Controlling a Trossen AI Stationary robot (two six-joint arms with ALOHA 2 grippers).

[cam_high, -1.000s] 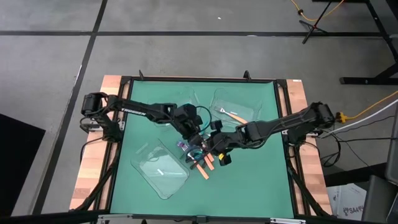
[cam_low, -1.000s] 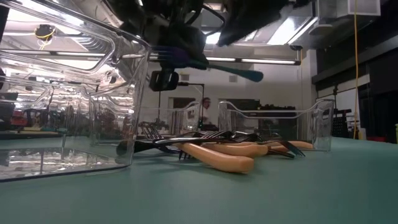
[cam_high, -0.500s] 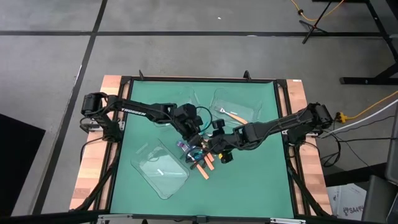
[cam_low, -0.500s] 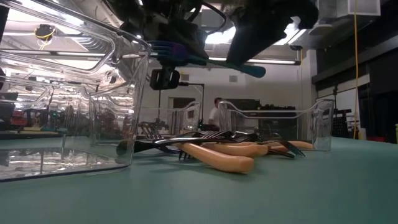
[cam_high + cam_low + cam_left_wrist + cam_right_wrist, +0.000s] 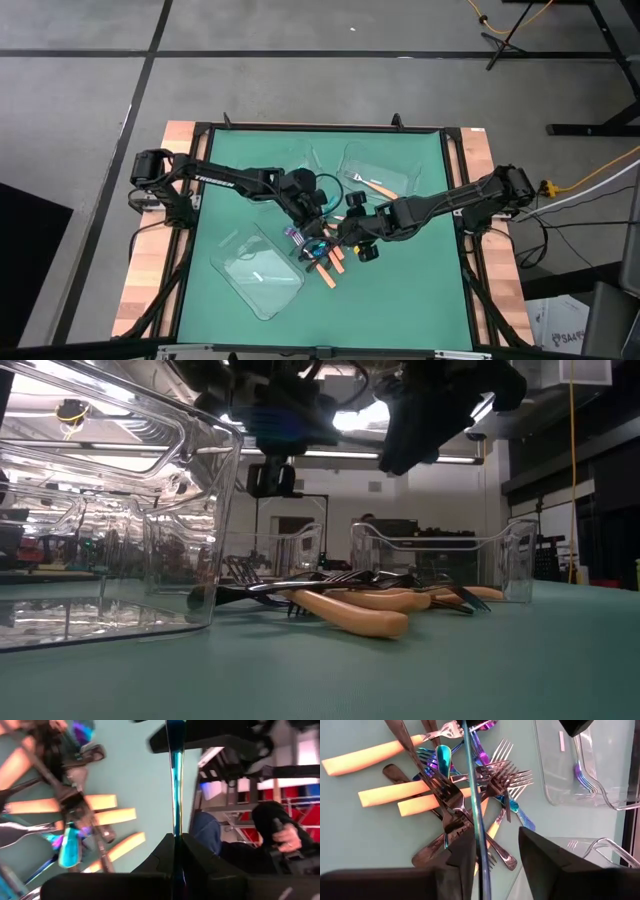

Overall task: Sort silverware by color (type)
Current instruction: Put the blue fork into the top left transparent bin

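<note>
My left gripper hangs over the silverware pile and is shut on an iridescent blue-teal utensil. My right gripper is open at the utensil's free end. The slim shaft runs between its fingers, close along one finger. In the low view both grippers hang above the pile and hide most of the utensil. The pile mixes orange-handled, dark and iridescent forks lying flat on the green table. My left gripper pinches the iridescent utensil's shaft between its two fingers, with the fingers along the shaft. The utensil is lifted clear of the pile and sticks out roughly level toward my right gripper. Whether my right gripper touches the shaft beside its finger, I cannot tell.
A clear tray stands near-left of the pile and is empty. Two more clear trays stand toward the far edge, one with an orange-handled piece and one with an iridescent fork. A person's hand shows beyond the table. Green mat lies open to the right.
My right gripper has moved down and closed in around the held utensil's teal free end, which now sits hidden behind it in the low view. The left gripper has raised the utensil slightly. The pile has stayed still.
</note>
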